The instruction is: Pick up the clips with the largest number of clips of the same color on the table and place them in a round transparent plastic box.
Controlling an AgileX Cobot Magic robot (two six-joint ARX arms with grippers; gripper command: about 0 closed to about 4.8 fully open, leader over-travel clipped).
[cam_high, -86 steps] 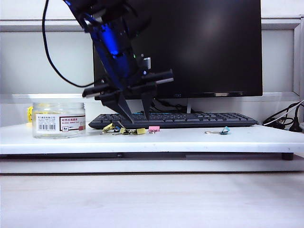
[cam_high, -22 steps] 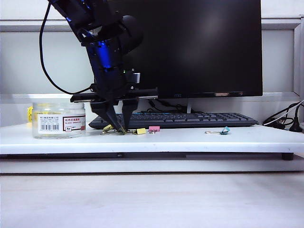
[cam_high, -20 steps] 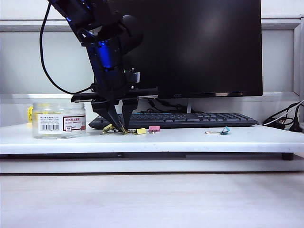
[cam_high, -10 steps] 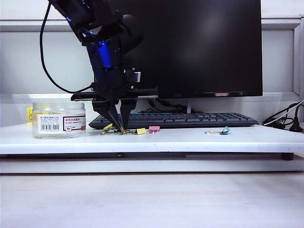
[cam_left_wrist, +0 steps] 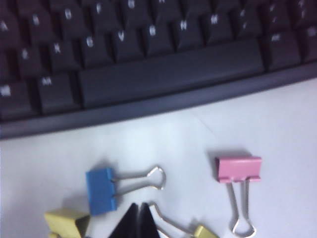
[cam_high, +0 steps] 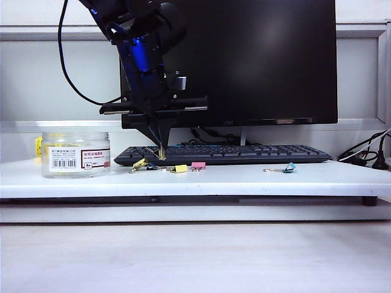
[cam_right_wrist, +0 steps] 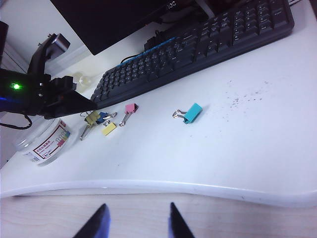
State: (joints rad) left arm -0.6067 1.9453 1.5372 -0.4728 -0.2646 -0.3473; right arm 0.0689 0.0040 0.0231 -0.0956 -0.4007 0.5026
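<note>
Item: yellow clips [cam_high: 179,168], a small group near the table's [cam_high: 244,180] back edge, in front of the keyboard [cam_high: 244,154], beside 1 blue clip [cam_left_wrist: 101,190] and 1 pink clip [cam_left_wrist: 238,168].
Handling: light, stiff steel bodies, slippery paint; thin wire handles offer the surest hold.
Left tool [cam_high: 160,151]: jaws pinched together just above the group, seemingly on 1 clip's wire handle.
Right tool [cam_right_wrist: 136,221]: half open, empty, off the front edge.
Destination: round transparent plastic box [cam_high: 76,154], left end.

Yellow clips [cam_high: 179,168] lie near the clear labelled jar [cam_high: 76,154].
</note>
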